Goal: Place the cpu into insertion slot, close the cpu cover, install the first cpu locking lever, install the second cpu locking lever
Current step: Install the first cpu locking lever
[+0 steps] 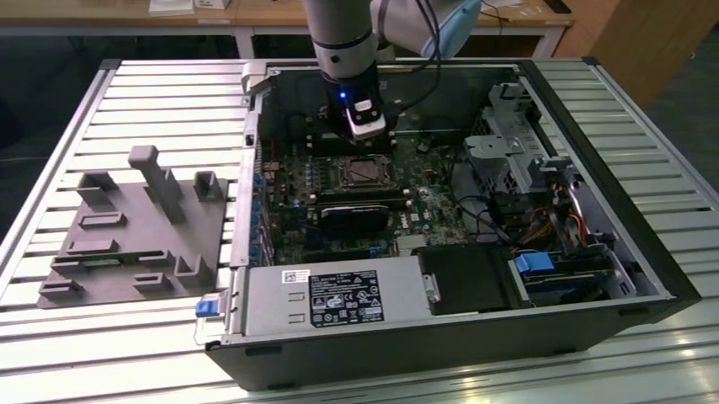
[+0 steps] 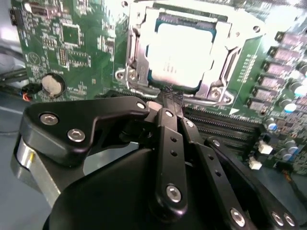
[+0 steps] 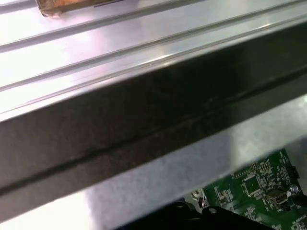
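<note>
The pincer (image 2: 169,96) has its fingers pressed together with nothing visible between them. Its tip stands just beside the edge of the insertion slot (image 1: 362,172), where the cpu (image 2: 180,52) lies seated with the cpu cover (image 2: 221,62) apparently lowered around it. Risk: a sideways slip of the tip could score the motherboard (image 2: 72,43) or lever the cover askew. The white label (image 1: 343,296) on the power supply carries print too small to read.
</note>
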Robot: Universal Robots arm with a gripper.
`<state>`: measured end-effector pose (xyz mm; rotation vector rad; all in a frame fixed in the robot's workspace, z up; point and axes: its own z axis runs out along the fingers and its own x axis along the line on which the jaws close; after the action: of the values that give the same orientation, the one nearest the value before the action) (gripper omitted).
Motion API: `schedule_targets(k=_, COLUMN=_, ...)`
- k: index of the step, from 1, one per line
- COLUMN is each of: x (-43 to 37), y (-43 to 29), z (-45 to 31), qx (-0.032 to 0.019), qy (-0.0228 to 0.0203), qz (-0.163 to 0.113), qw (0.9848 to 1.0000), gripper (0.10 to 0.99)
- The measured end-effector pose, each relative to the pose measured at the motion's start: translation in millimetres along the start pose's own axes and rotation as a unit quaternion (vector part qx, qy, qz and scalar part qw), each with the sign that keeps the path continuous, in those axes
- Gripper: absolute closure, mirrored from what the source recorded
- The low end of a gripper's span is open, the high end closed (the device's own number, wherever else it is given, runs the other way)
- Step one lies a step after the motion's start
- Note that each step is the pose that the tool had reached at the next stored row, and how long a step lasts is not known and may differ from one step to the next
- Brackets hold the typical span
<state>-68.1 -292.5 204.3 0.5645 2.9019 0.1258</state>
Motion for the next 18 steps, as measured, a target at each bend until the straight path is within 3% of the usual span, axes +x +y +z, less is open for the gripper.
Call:
schedule_targets(k=10, x=-2.0, y=-1.4, z=-6.6, qx=0.0065, qy=-0.0007, qz=-0.001, qw=1.0, gripper=0.984)
schedule_targets(k=18, x=-6.2, y=-11.9, z=-7.2, qx=0.0142, qy=0.0051, qz=-0.002, qw=0.9999, gripper=0.984)
